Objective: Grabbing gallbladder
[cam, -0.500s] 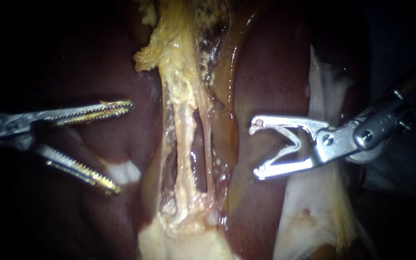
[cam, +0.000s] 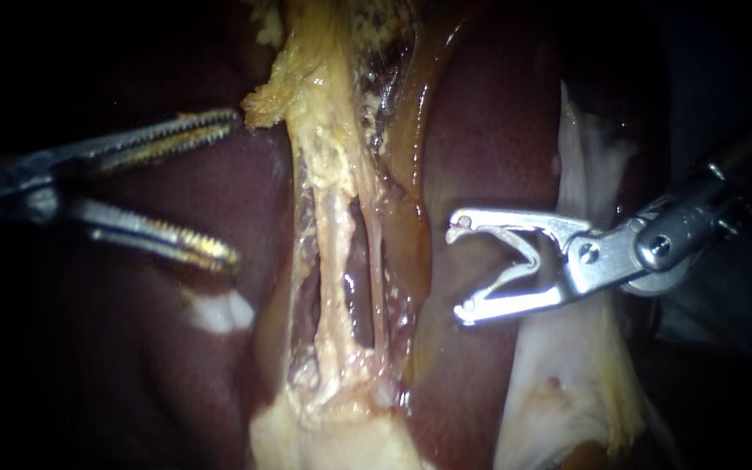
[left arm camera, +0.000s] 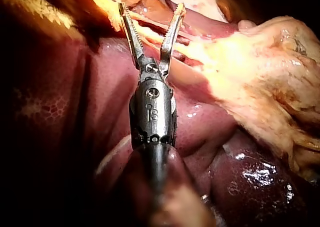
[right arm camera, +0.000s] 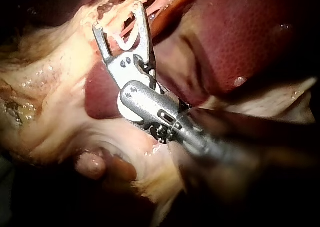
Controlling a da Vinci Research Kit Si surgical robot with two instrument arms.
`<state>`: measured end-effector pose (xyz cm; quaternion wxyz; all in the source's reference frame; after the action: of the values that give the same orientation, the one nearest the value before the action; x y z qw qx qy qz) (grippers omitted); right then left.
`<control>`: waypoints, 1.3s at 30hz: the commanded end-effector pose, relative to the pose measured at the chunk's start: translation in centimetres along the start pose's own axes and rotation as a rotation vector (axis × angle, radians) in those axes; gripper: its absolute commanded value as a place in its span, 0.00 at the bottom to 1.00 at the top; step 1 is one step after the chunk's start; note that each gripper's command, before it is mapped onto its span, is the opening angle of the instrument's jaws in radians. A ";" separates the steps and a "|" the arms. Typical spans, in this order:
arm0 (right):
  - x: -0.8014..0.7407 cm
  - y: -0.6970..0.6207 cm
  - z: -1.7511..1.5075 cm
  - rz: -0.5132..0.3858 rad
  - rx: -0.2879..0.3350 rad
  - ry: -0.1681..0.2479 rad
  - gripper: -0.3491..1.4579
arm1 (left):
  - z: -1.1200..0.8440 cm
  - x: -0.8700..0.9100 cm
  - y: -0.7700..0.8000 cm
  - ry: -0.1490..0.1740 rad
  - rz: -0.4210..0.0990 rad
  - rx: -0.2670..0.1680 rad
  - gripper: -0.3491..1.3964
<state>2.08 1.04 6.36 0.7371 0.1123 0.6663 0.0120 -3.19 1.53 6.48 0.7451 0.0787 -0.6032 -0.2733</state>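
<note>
A band of ragged yellowish tissue (cam: 328, 130) runs down the middle between dark red liver lobes (cam: 489, 130); which part of it is the gallbladder I cannot tell. Two thin tubes (cam: 334, 252) stretch side by side within it. My left instrument (cam: 237, 187) hangs to the left of the band with its serrated jaws wide open. Its upper jaw tip lies near the band's frayed yellow edge (cam: 263, 104). In the left wrist view the left instrument (left arm camera: 151, 9) gapes at yellow strands and grips nothing. My right instrument (cam: 460, 270) (right arm camera: 117, 18) stands right of the tubes, its jaws spread around a pale V-shaped clip (right arm camera: 122, 37).
A pale whitish flap (cam: 567, 374) lies under and behind the right instrument's shaft. A small white patch (cam: 219, 312) marks the liver below the left instrument's lower jaw. Amber wet tissue (cam: 411, 174) borders the band on its right. The edges of the view are dark.
My left instrument has risen along the liver, its upper jaw tip now beside the frayed yellow edge and its lower jaw above the white patch. The right instrument has barely moved.
</note>
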 end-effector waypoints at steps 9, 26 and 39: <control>0.00 -0.01 0.00 0.000 0.000 0.000 0.51 | 0.32 0.21 0.32 0.002 -0.134 -0.078 0.53; 0.00 -0.01 0.00 0.000 0.000 0.000 0.51 | 0.53 0.39 0.64 0.027 -0.218 -0.103 0.16; 0.00 -0.01 -0.01 0.000 0.000 0.000 0.51 | 0.41 0.43 0.66 0.088 -0.238 -0.113 0.00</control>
<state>2.08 1.03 6.36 0.7372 0.1121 0.6662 0.0120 -3.31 1.96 7.25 0.7364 0.1195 -0.5400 -0.3898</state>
